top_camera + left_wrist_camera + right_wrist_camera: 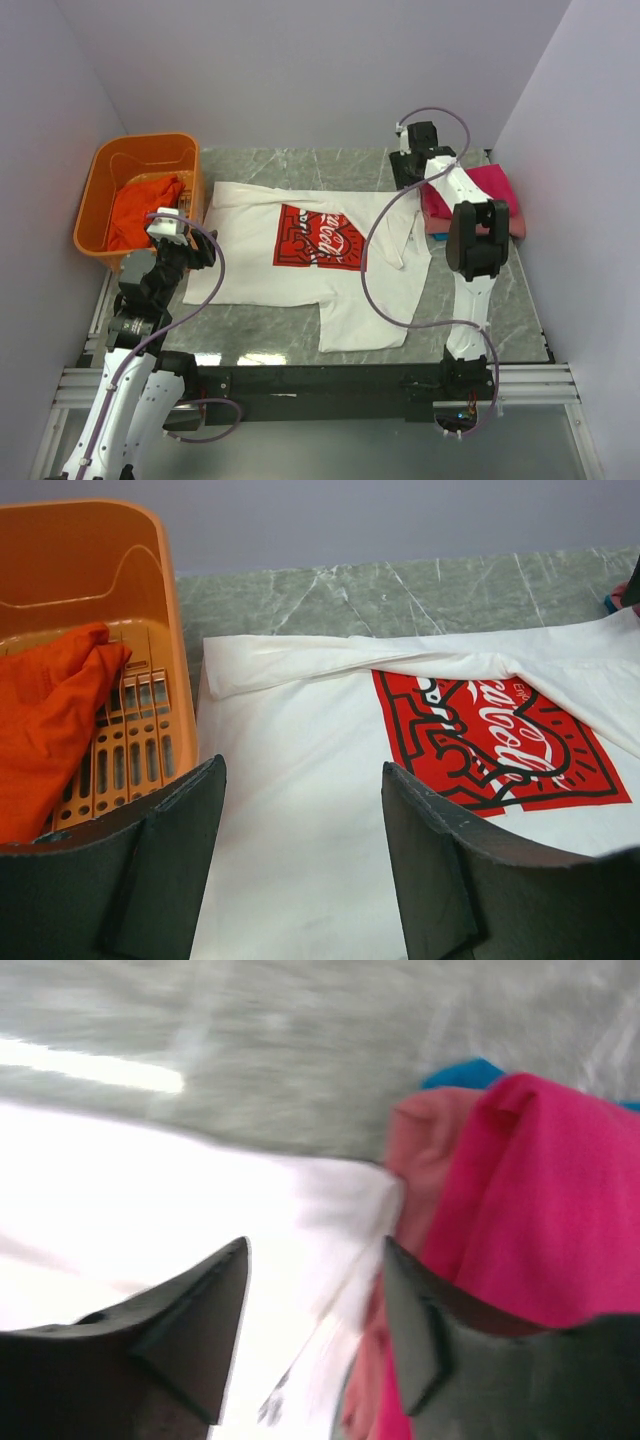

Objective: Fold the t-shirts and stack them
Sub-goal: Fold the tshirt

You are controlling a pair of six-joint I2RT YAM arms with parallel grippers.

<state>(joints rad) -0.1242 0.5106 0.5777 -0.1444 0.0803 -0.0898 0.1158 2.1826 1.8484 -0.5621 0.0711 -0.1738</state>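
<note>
The white t-shirt [300,265] with a red print [318,238] lies spread on the table, its top edge folded over. My left gripper [168,222] is open above the shirt's left edge [290,810], beside the basket. My right gripper [412,140] is open at the shirt's far right corner [330,1220], next to a stack of folded magenta [490,195], pink [425,1155] and blue [460,1070] shirts. An orange-red shirt [140,208] lies in the basket and shows in the left wrist view [45,725].
The orange plastic basket [105,175] stands at the far left, its wall close to my left fingers [160,850]. Grey walls enclose the marble table [300,165] on three sides. A black rail [320,385] runs along the near edge.
</note>
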